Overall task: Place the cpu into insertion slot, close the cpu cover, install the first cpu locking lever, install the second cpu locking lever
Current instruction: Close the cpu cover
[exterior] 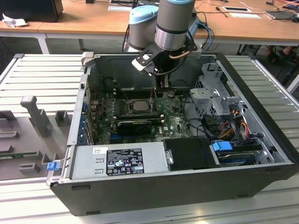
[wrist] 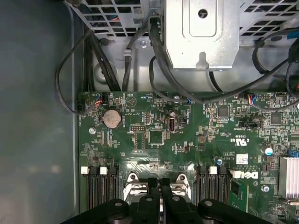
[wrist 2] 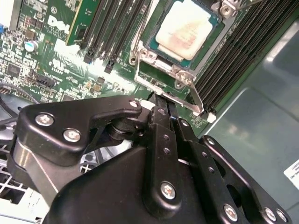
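The cpu [wrist 2: 183, 29], a pale silvery-beige square, lies in the insertion slot [wrist 2: 148, 46] on the green board, with silvery frame parts [wrist 2: 183, 79] around it. The cpu cover does not lie flat over it. The open cpu cover, a metal frame, stands up at the slot's edge nearest the gripper. My gripper [wrist 2: 162, 100] is nearly shut, most likely with something between its black fingers, and its tips are right at that cover. In the exterior view the gripper [exterior: 163, 87] hangs inside the case, just to the exterior view's right of the cpu [exterior: 136, 105]. In the first wrist view the fingers [wrist: 154, 186] point at the slot's rim [wrist: 132, 180].
Long black memory slots [wrist 2: 112, 32] flank the socket on both sides. A metal drive cage [exterior: 212, 91] with cables, a power supply [exterior: 119, 161] and the case walls [exterior: 261, 100] close in around the board. A black card [exterior: 135, 125] lies in front of the socket.
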`<state>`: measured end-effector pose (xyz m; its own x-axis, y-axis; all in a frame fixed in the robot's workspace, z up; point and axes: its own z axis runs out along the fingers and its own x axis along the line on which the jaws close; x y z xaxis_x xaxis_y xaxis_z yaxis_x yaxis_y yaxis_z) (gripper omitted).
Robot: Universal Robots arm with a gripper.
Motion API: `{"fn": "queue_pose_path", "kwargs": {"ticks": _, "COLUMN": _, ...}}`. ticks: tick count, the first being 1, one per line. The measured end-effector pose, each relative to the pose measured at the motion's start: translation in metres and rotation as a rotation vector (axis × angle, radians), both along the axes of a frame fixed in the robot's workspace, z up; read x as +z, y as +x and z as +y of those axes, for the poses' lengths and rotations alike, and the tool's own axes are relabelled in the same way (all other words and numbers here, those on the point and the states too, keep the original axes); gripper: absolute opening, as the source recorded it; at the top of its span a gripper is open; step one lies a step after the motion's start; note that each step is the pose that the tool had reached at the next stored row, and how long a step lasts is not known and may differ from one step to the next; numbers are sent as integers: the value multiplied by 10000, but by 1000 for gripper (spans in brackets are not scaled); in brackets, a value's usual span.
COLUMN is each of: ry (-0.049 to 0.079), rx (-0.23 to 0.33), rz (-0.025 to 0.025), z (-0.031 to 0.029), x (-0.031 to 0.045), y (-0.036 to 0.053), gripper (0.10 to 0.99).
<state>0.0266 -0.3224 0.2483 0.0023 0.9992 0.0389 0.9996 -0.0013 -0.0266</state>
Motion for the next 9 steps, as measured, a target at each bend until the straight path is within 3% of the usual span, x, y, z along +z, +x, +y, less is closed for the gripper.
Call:
{"fn": "queue_pose_path", "kwargs": {"ticks": 6, "ry": -1, "rx": 0, "rz": 0, "z": 1, "x": -6, "y": -69, "gripper": 157}}
{"fn": "queue_pose_path", "kwargs": {"ticks": 9, "ry": -5, "rx": 26, "rz": -26, "z": 0, "x": -54, "y": -155, "gripper": 157}}
